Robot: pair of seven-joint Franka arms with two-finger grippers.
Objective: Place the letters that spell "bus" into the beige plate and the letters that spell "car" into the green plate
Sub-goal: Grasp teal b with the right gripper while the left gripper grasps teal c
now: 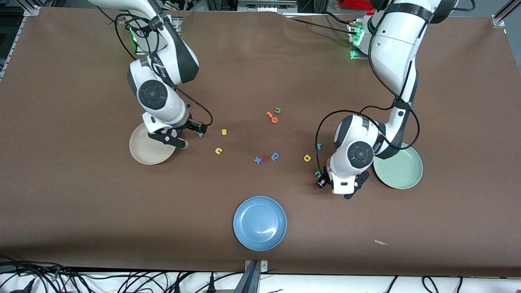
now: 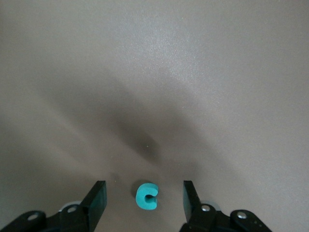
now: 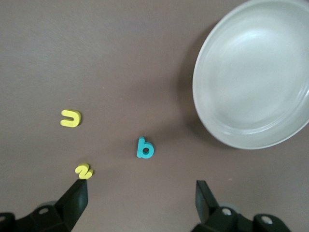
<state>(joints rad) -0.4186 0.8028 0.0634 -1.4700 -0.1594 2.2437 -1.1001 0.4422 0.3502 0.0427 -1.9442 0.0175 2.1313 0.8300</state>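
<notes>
In the left wrist view the teal c (image 2: 146, 196) lies on the table between the fingers of my left gripper (image 2: 144, 192), which is open, with a gap on each side. From the front, that c (image 1: 318, 174) and the left gripper (image 1: 321, 179) are beside the green plate (image 1: 399, 179). The teal r (image 1: 318, 145) and yellow a (image 1: 307, 158) lie close by. My right gripper (image 1: 191, 136) is open and empty by the beige plate (image 1: 142, 152). Ahead of its fingers are the teal b (image 3: 145, 148), yellow u (image 3: 70, 118), yellow 2 (image 3: 83, 171) and beige plate (image 3: 227, 130).
A blue plate (image 1: 259, 238) sits nearest the front camera at mid-table. A green u (image 1: 278, 110) and orange pieces (image 1: 271, 117) lie mid-table. A blue x, a red piece and a darker blue looped letter (image 1: 275, 156) form a row. A paper scrap (image 1: 380, 242) lies near the front edge.
</notes>
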